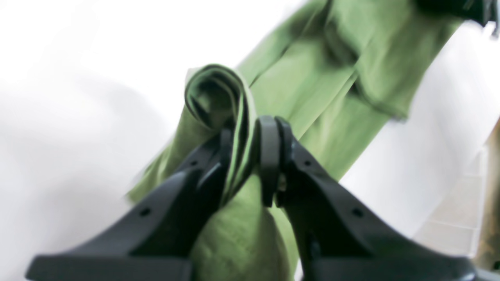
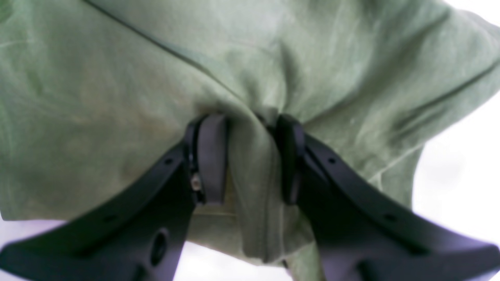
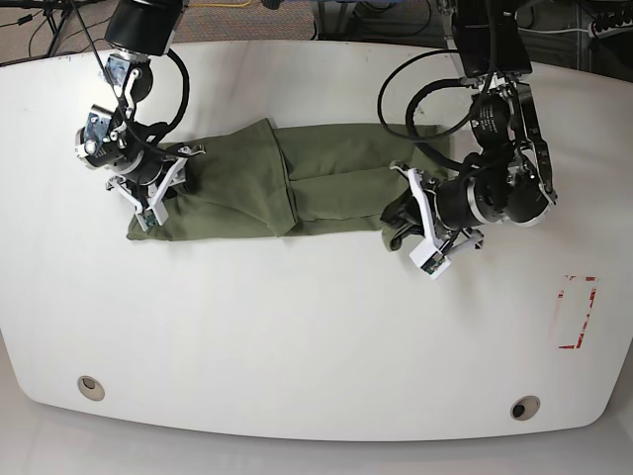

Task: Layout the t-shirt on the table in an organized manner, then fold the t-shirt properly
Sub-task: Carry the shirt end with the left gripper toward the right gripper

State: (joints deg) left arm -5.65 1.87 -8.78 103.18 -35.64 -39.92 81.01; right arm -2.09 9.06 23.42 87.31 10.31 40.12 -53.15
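Two black grippers clamped on olive-green cotton t-shirt, one at each end. Shirt stretched as long band across far half of glossy white table, lying 9 to 3 o'clock in base view. Left gripper pinching thick folded bunch at 3 o'clock end. Right gripper closed on pleat of cloth at 9 o'clock end. Red-and-white tape rectangle on tabletop at 4 o'clock from shirt, well apart. Round grommet holes near front edge.
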